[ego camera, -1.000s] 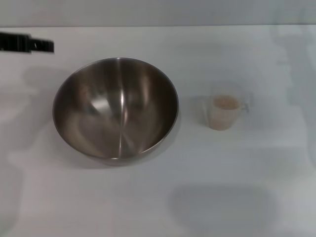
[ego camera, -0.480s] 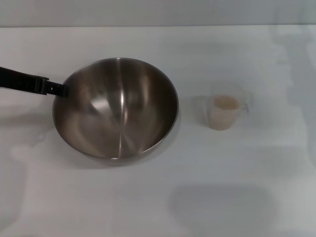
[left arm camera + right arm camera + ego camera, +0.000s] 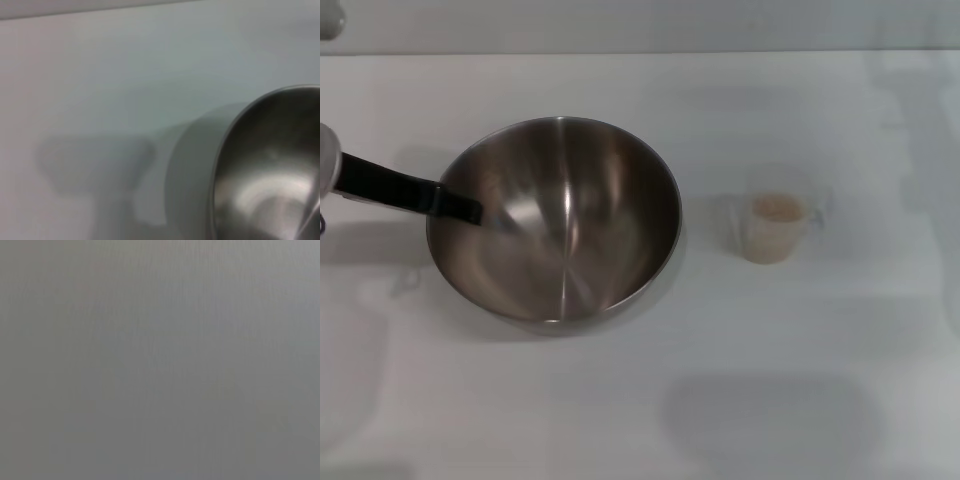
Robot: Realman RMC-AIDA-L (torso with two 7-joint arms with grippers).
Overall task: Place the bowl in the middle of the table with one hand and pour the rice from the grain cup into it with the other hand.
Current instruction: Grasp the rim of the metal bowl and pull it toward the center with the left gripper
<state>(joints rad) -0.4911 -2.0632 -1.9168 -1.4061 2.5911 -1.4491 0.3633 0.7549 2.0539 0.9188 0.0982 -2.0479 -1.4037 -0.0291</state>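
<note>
The steel bowl [image 3: 560,225] sits left of centre on the white table [image 3: 650,400]. It is upright and empty. My black left gripper [image 3: 465,208] reaches in from the left edge, and its tip lies across the bowl's left rim, just inside it. The left wrist view shows part of the bowl's rim and inside [image 3: 270,170]. The clear grain cup [image 3: 775,228] stands upright to the right of the bowl, apart from it. The rice [image 3: 777,209] fills its lower part. My right gripper is out of view; its wrist view shows only plain grey.
The table's far edge [image 3: 640,53] runs along the top of the head view. Bare tabletop lies in front of the bowl and the cup and to the right of the cup.
My left gripper has come down from the far left and moved right, from away from the bowl to across its left rim. The bowl and the cup have not moved.
</note>
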